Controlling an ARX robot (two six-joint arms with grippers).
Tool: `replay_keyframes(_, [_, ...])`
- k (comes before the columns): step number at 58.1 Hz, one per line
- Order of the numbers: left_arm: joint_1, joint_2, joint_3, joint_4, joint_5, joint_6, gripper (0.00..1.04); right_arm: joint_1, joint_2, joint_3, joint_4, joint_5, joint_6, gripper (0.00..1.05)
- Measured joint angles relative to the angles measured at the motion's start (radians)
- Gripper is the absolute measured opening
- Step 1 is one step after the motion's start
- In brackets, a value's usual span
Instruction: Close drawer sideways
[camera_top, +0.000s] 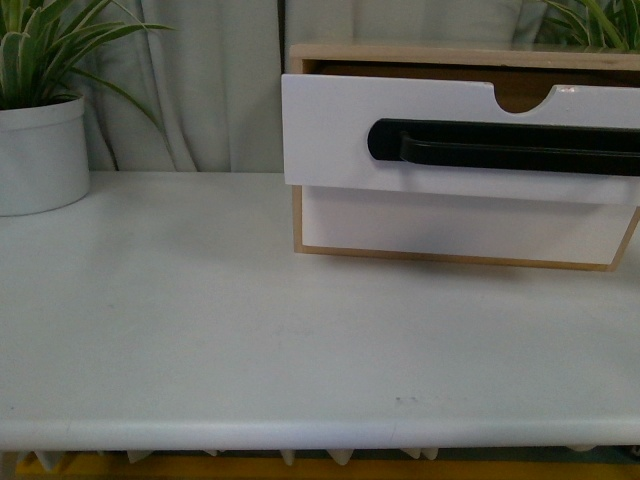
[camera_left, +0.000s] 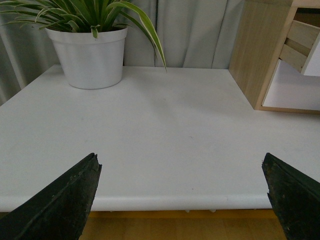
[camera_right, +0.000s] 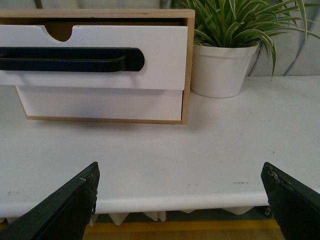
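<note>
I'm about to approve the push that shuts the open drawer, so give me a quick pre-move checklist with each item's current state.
1. Drawer sticks out of the cabinet: ok.
2. Left gripper open and empty: ok.
3. Right gripper open and empty: ok.
4. Table between right gripper and drawer front bare: ok.
5. Nothing inside blocks the drawer: cannot tell, interior hidden.
</note>
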Motion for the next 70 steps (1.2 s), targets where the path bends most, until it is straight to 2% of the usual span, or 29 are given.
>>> replay_keyframes(24, [0.000,0.000,0.000,0.000,0.000,0.000,0.98,0.000,0.000,0.000,0.000,0.000,0.000,0.95])
replay_keyframes(27, [0.000,0.000,0.000,0.000,0.000,0.000,0.98,0.010,0.036,0.026,-0.071,0.068,0.016,0.95])
replay_keyframes(29, [0.000,0.000,0.000,0.000,0.000,0.000,0.98,0.000,0.097,0.051,-0.090,0.079,0.018,0.95])
replay_keyframes(32, [-0.036,0.019,0.000,0.028,-0.112,0.034,0.98,-0.043,0.191,0.083,-0.055,0.035,0.018,0.95])
replay_keyframes(35, [-0.101,0.084,0.000,0.118,-0.264,0.079,0.98,-0.079,0.254,0.109,-0.015,-0.007,0.011,0.95])
replay_keyframes(38, [-0.159,0.172,0.000,0.216,-0.349,0.144,0.98,-0.121,0.332,0.146,0.033,-0.055,-0.009,0.95])
replay_keyframes(41, [-0.203,0.247,0.001,0.327,-0.401,0.217,0.98,-0.152,0.403,0.185,0.072,-0.089,-0.041,0.95])
replay_keyframes(44, [-0.254,0.348,0.002,0.464,-0.411,0.302,0.98,-0.163,0.455,0.214,0.097,-0.108,-0.080,0.95])
replay_keyframes(48, [-0.315,0.474,0.007,0.640,-0.402,0.447,0.98,-0.169,0.538,0.257,0.111,-0.138,-0.169,0.95])
replay_keyframes(54, [-0.399,0.695,0.031,0.940,-0.331,0.689,0.98,-0.170,0.627,0.305,0.111,-0.155,-0.275,0.95])
replay_keyframes(58, [-0.430,0.818,0.054,1.083,-0.281,0.843,0.98,-0.167,0.683,0.344,0.109,-0.168,-0.363,0.95])
replay_keyframes(64, [-0.463,0.988,0.097,1.228,-0.217,1.026,0.98,-0.164,0.745,0.401,0.108,-0.186,-0.439,0.95])
replay_keyframes(70, [-0.484,1.128,0.160,1.275,-0.137,1.175,0.98,-0.163,0.833,0.486,0.091,-0.208,-0.523,0.95])
